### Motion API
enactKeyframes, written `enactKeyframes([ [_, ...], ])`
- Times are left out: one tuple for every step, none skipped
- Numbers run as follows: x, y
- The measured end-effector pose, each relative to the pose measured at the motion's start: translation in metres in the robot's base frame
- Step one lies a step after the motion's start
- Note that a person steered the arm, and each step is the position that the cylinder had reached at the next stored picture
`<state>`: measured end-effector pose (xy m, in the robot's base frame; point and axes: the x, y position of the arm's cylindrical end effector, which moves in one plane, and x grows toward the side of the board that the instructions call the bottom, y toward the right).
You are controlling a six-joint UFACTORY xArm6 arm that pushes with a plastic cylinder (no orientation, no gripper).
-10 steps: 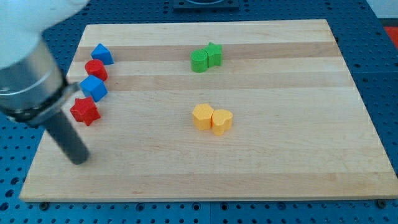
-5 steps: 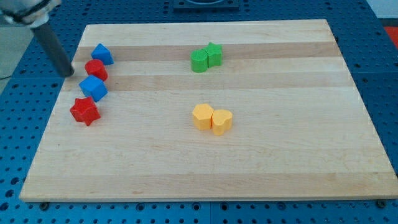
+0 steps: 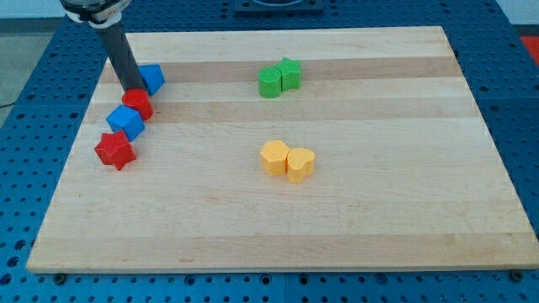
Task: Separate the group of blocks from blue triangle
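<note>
The blue triangle (image 3: 152,78) lies near the board's top left. My tip (image 3: 132,87) is at its left side, touching it, just above the red round block (image 3: 137,104). Below that sit a blue cube (image 3: 125,123) and a red star (image 3: 114,150), in a line running down-left. The red round block touches the blue cube; the blue triangle sits just up-right of the red round block.
Two green blocks (image 3: 279,77) stand together at top centre. Two yellow blocks (image 3: 287,160) stand together at the middle. The wooden board (image 3: 379,210) lies on a blue perforated table.
My tip moved from the board's lower left up to the left edge, then right onto the blue triangle's left side. The blue triangle and red round block shifted a little to the right.
</note>
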<state>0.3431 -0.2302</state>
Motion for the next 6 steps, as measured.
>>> enactKeyframes([
  [0.0, -0.012],
  [0.0, -0.035],
  [0.0, -0.018],
  [0.003, 0.008],
  [0.025, 0.008],
  [0.032, 0.009],
])
